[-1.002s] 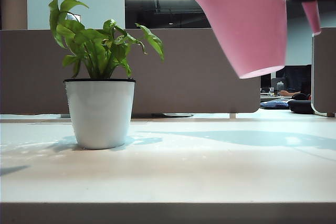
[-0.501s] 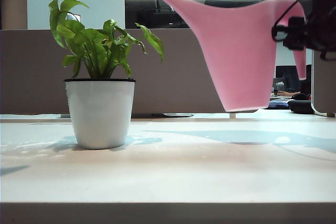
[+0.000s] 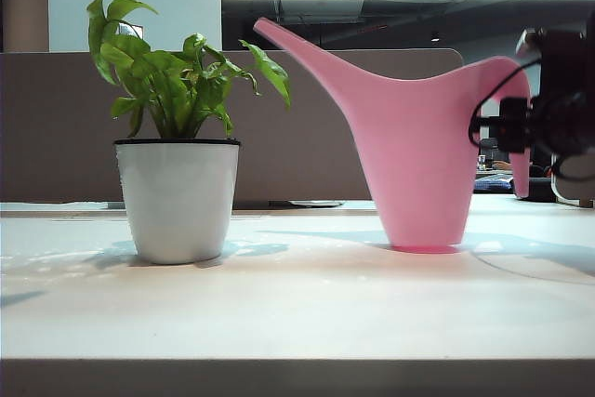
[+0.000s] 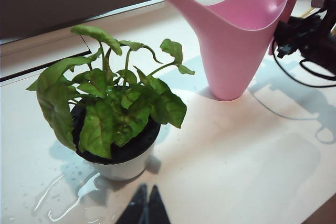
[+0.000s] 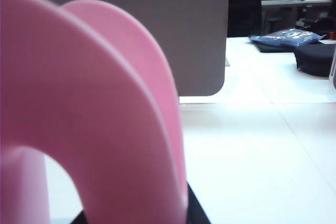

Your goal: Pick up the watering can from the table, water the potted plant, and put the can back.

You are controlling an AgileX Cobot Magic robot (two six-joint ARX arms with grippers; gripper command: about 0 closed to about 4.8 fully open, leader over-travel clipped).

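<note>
Bench (image 3: 297, 304): broad, white, wet near the pot; watering can (image 3: 418, 155) stands upright on it, right of the potted plant (image 3: 177, 137), well apart, spout towards the leaves; we judge the can light, stiff, smooth plastic, likely slippery, best taken at its arched handle; right pincer (image 3: 521, 127) clamps that handle; left pincer (image 4: 145, 208) hangs high above the bench, tips together, empty.
</note>
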